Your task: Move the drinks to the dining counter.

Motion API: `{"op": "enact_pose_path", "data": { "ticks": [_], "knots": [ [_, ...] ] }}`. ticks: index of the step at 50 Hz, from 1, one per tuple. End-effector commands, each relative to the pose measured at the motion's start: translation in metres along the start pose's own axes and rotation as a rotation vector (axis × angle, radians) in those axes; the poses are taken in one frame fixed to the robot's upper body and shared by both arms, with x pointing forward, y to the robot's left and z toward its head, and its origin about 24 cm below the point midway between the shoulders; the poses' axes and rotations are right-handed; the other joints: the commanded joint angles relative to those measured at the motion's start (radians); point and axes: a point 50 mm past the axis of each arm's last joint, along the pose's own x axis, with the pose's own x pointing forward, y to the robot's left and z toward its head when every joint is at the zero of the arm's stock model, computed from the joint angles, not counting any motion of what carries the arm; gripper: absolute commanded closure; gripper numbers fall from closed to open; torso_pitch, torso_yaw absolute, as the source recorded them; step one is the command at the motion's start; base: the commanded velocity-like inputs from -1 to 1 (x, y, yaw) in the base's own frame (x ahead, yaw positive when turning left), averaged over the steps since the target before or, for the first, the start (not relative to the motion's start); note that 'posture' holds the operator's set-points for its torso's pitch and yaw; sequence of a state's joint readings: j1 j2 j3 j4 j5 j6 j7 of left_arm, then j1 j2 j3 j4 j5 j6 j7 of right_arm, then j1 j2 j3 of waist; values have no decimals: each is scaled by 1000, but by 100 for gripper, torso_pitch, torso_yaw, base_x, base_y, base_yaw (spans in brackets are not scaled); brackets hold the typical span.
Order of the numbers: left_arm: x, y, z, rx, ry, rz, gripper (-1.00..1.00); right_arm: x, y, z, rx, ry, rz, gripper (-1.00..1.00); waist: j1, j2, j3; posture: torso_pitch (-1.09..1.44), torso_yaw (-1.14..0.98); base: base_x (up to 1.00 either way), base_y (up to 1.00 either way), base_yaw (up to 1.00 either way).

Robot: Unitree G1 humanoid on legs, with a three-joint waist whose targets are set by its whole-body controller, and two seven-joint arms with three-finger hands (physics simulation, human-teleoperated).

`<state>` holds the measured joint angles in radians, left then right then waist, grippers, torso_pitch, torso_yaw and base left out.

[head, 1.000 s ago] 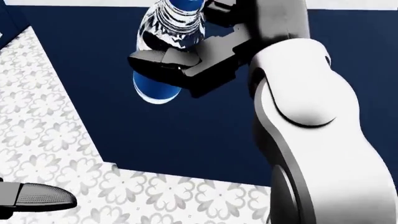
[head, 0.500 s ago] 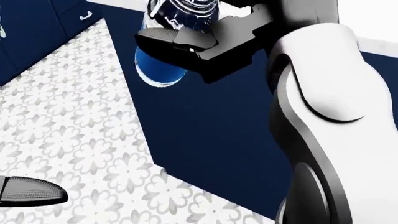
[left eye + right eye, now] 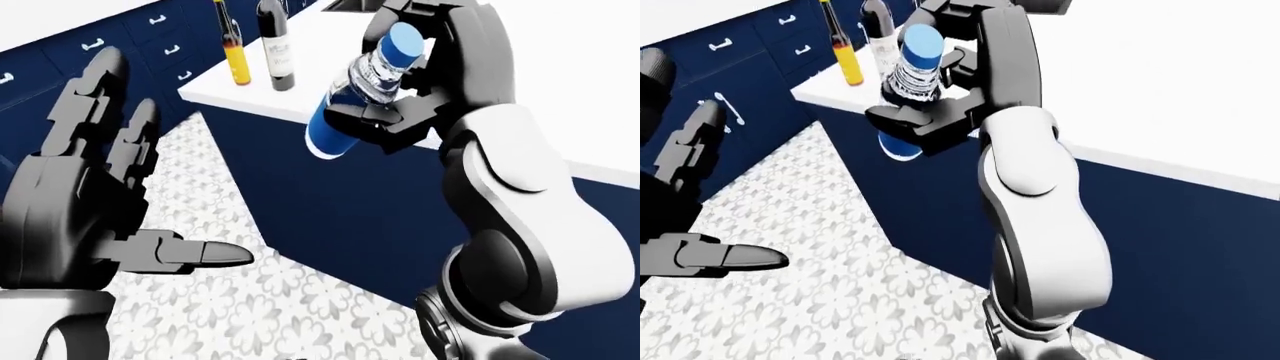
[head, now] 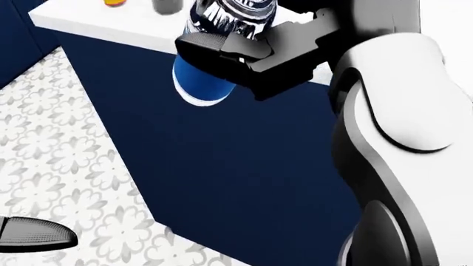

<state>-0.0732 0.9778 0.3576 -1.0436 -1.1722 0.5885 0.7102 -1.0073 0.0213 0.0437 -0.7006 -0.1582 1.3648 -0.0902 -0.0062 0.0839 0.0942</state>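
My right hand (image 3: pixel 400 105) is shut on a clear water bottle (image 3: pixel 360 86) with a blue cap and a blue base, held tilted beside the edge of the white dining counter (image 3: pixel 330 52). On that counter's left end stand a yellow bottle (image 3: pixel 233 56) and a dark wine bottle (image 3: pixel 274 49). My left hand (image 3: pixel 90 202) hangs open at the left of the left-eye view, fingers spread, holding nothing. In the head view the water bottle (image 4: pixel 210 66) sits at the top, in front of the counter's dark blue side.
The counter's dark blue side panel (image 4: pixel 244 166) fills the middle of the head view. Navy drawers with white handles (image 3: pixel 750 67) line the upper left. A patterned grey tile floor (image 4: pixel 59 166) lies at the lower left.
The whole view has swung: the counter's white top and its corner have come into the head view, and the bottle in my right hand sits nearer the counter edge.
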Motion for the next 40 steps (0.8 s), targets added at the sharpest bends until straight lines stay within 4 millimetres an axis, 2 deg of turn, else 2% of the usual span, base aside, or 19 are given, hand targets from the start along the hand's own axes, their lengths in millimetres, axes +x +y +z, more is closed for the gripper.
{"op": "enact_pose_path", "data": {
  "ticks": [1, 2, 3, 6, 10, 12, 16, 17, 19, 23, 27, 28, 29, 31, 33, 35, 37, 38, 40],
  "knots": [
    [1, 3, 10, 12, -66, 25, -100, -4, 3, 18, 12, -105, 18, 100, -2, 13, -26, 0, 0, 51, -9, 0],
    [1, 3, 10, 12, -66, 25, -100, -4, 2, 19, 13, -106, 17, 100, -9, 5, -19, 0, 0, 53, -11, 0],
    [1, 3, 10, 12, -66, 25, -100, -4, 2, 19, 13, -107, 17, 100, -5, 2, -30, 0, 0, 53, -11, 0],
    [1, 3, 11, 12, -66, 25, -100, -4, 2, 19, 13, -109, 17, 100, -4, 18, -25, 0, 0, 53, -11, 0],
    [1, 3, 11, 12, -65, 24, -100, -3, 2, 19, 12, -109, 17, 100, 8, -7, -33, 0, 0, 53, -11, 0],
    [2, 2, 10, 12, -65, 24, -100, -3, 1, 20, 12, -111, 15, 100, 9, -14, -20, 0, 0, 34, -6, 0],
    [2, 2, 9, 12, -64, 24, -100, -3, 1, 19, 6, -112, 17, 100, 23, -85, -51, 0, 0, 0, 0, 0],
    [2, 2, 8, 12, -64, 24, -100, -3, 1, 19, 4, -112, 17, 100, 23, -58, -36, 0, 0, 0, 0, 0],
    [2, 2, 8, 12, -64, 25, -100, -3, 1, 19, 2, -113, 18, 100, 19, -58, -40, 0, 0, 0, 0, 0],
    [1, 4, 8, 9, -64, 29, -100, -3, 1, 20, -1, -116, 15, 100, 6, -57, -23, 0, 0, 0, 0, 0],
    [0, 5, 8, 9, -66, 31, -100, -3, 1, 20, 1, -111, 14, 100, 8, -2, -23, 0, 0, 0, 0, 0],
    [0, 5, 8, 9, -66, 31, -100, -3, 1, 19, 1, -108, 15, 100, -1, -36, -39, 0, 0, 0, 0, 0],
    [0, 5, 8, 8, -66, 31, -100, -3, 1, 19, 1, -108, 15, 100, 6, -26, -83, 0, 0, 27, -3, 0],
    [0, 5, 8, 9, -65, 31, -100, -3, 2, 19, 1, -108, 17, 100, 7, -1, -37, 0, 0, 32, -5, 0],
    [0, 5, 7, 8, -64, 32, -100, -3, 2, 18, 1, -107, 17, 100, 6, 9, -38, 0, 0, 34, -4, 0],
    [-1, 5, 7, 8, -64, 33, -100, -3, 2, 18, 2, -110, 17, 100, 6, 0, -42, 0, 0, 34, -4, 0],
    [0, 5, 7, 7, -63, 33, -100, -3, 3, 18, 1, -112, 21, 100, 10, -28, -24, 0, 0, 11, 0, 0],
    [-1, 5, 7, 7, -63, 34, -100, -3, 3, 18, 0, -113, 22, 100, 15, -34, -32, 0, 0, 0, 0, 0],
    [-1, 5, 6, 7, -63, 34, -100, -3, 4, 18, -2, -115, 26, 100, 16, -91, -47, 0, 0, 0, 0, 0]
  ]
}}
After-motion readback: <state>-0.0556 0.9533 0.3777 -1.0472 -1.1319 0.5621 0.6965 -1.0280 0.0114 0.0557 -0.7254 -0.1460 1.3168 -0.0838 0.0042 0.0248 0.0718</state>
